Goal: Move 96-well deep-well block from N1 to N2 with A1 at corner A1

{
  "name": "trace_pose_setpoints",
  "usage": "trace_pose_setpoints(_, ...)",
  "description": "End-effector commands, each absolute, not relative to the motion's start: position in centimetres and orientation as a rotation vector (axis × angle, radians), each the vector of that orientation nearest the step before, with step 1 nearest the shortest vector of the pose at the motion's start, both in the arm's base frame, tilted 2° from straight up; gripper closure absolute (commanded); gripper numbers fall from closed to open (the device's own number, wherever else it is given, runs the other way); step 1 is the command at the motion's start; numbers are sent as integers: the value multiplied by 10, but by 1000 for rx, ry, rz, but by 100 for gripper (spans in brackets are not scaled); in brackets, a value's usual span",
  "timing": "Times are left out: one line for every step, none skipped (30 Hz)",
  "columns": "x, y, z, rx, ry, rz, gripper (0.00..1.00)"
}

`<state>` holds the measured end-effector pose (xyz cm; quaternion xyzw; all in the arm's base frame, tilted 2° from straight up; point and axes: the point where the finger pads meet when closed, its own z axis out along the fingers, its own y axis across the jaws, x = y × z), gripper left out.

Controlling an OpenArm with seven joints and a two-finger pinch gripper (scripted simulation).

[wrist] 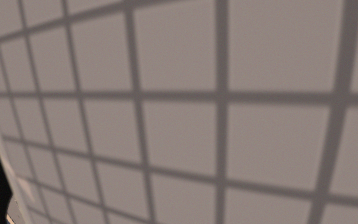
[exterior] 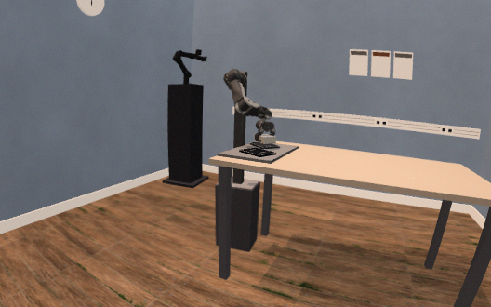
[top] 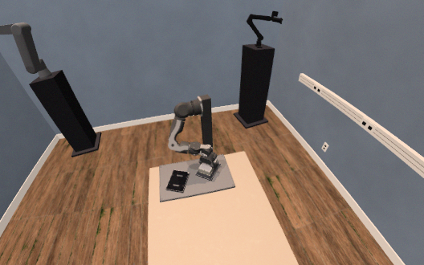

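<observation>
The pale deep-well block [top: 206, 169] is between the fingers of my gripper [top: 208, 161], which is shut on it. In the exterior view the block [exterior: 267, 138] hangs a little above the grey mat [exterior: 258, 152], over one black plate nest [exterior: 265, 145]. That nest is hidden under the block in the overhead view. The other black nest [top: 177, 181] lies empty on the mat beside it and also shows in the side view [exterior: 257, 151]. The wrist view is filled by the block's grid of wells [wrist: 190, 115]. I cannot make out the cut-off corner or the A1 mark.
The grey mat [top: 195, 181] sits at the arm's end of a beige table [top: 218, 225]. The arm's dark column [top: 206, 120] stands just behind the mat. Two black pedestals with robot arms stand on the floor away from the table.
</observation>
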<state>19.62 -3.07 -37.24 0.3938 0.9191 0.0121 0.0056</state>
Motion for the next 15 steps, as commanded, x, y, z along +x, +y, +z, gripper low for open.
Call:
trace_pose_setpoints(197, -30, -370, 1235, 2876, 42, 100)
trace_pose_setpoints(196, -30, -371, 1235, 2877, 41, 100)
trace_pose_setpoints(196, -30, -371, 1235, 2877, 41, 100)
trace_pose_setpoints(196, -30, -371, 1236, 2877, 41, 100)
trace_pose_setpoints(195, -30, -371, 1236, 2878, 41, 100)
trace_pose_setpoints(195, -30, -372, 1236, 2878, 41, 100)
trace_pose_setpoints(195, -30, -372, 1236, 2878, 41, 100)
trace_pose_setpoints(195, -30, -372, 1236, 2878, 41, 100)
trace_pose_setpoints(195, -30, -372, 1236, 2878, 41, 100)
trace_pose_setpoints(195, -30, -372, 1236, 2878, 41, 100)
trace_pose_setpoints(195, -30, -372, 1236, 2878, 41, 100)
trace_pose_setpoints(195, -30, -372, 1236, 2878, 41, 100)
trace_pose_setpoints(195, -30, -372, 1236, 2878, 41, 100)
trace_pose_setpoints(195, -30, -372, 1236, 2878, 41, 100)
trace_pose_setpoints(195, -30, -372, 1236, 2878, 41, 100)
